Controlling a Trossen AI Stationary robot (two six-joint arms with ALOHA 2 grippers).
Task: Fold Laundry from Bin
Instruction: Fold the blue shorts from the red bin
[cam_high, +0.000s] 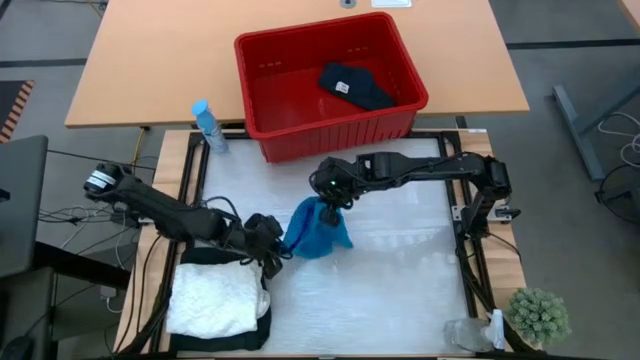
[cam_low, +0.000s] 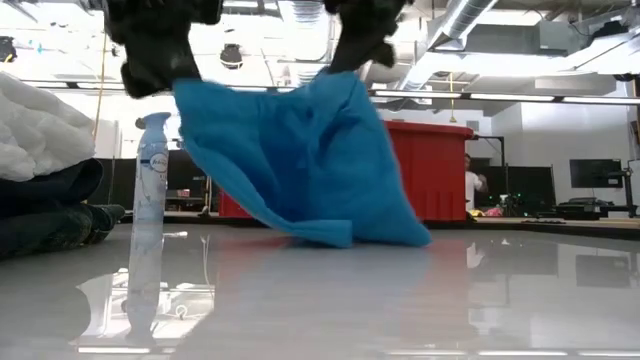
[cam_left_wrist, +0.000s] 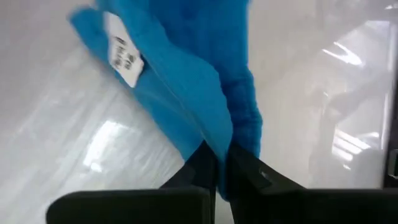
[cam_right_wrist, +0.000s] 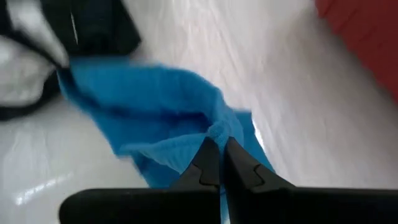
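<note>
Both jaws clamped on blue garment (cam_high: 318, 228)

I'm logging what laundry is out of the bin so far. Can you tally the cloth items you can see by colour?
Blue: 1, blue cloth, pinched by left gripper and right gripper
White: 1, white cloth
Black: 2, black garment under it; black item in red bin
Total: 4

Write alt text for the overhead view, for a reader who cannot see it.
Two dark robot arms hold a small bright blue cloth over a white table, the left claw and right claw each shut on it. A red rectangular plastic bin behind holds a black garment.
</note>
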